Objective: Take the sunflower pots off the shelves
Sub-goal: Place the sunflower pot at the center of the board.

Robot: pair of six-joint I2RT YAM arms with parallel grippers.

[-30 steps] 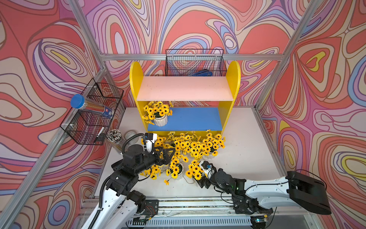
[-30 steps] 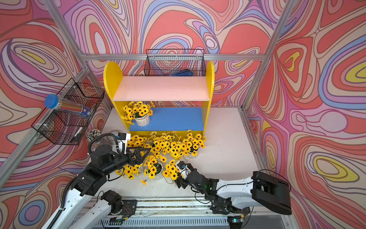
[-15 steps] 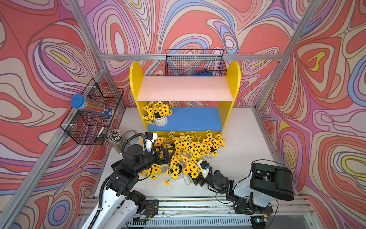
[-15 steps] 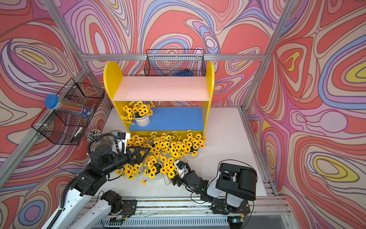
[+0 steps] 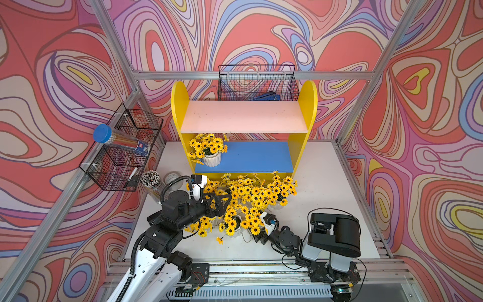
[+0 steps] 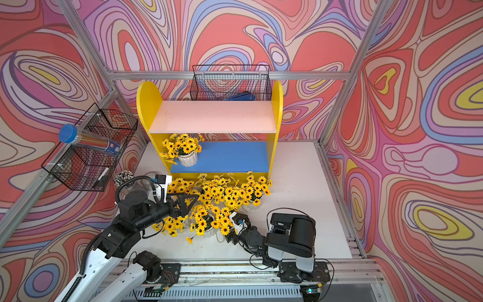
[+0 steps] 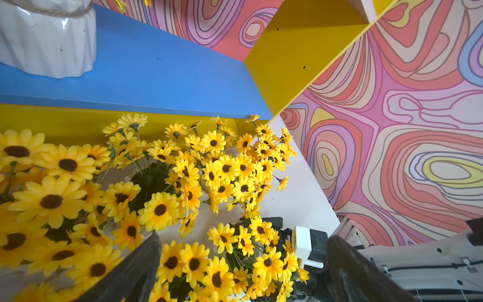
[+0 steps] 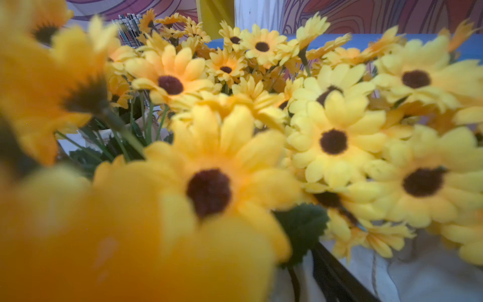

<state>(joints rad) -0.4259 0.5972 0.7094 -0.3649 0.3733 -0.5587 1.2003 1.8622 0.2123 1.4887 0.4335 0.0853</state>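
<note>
One sunflower pot point(image 5: 212, 158) stands at the left end of the blue lower board point(image 5: 256, 157) of the yellow shelves point(image 5: 309, 112); the pink upper board is bare. Its ribbed white wall point(image 7: 47, 44) shows in the left wrist view. Several more sunflower pots point(image 5: 251, 193) crowd the table in front of the shelves. My left gripper point(image 5: 226, 205) hovers open over the left of that cluster, flowers below its fingers point(image 7: 136, 269). My right gripper point(image 5: 257, 236) sits low at the cluster's front, shut on a sunflower pot whose blooms point(image 5: 254, 227) cover it. One black finger point(image 8: 337, 279) lies against white pot wall.
A black wire basket point(image 5: 122, 157) with a blue-capped tube point(image 5: 117, 138) hangs on the left wall. Another basket point(image 5: 257, 83) hangs behind the shelves. A jar of pencils point(image 5: 151, 180) stands left of the cluster. A loose flower point(image 5: 219, 240) lies in front.
My right arm has folded back from lying stretched along the front to standing over its base. Its gripper stays at the front pot. The left gripper has hardly moved.
</note>
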